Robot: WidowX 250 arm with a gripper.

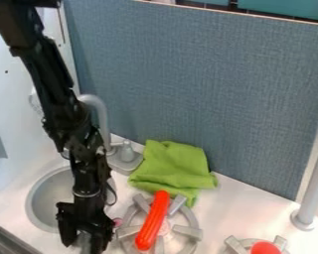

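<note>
Hanging near round sink [44,199], glossy sausage [153,220]: end effector [85,240]

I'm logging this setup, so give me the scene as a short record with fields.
gripper: black, hanging low at the sink's side nearer the burner
sink: grey round basin, partly hidden by the arm
faucet: grey, curved, behind the arm
burner: grey prongs, beside the gripper
on burner: orange-red sausage-shaped toy
cloth: green, crumpled, behind the burner
second burner: at the bottom edge, with a red thing on it
backdrop: blue-grey panel
</note>
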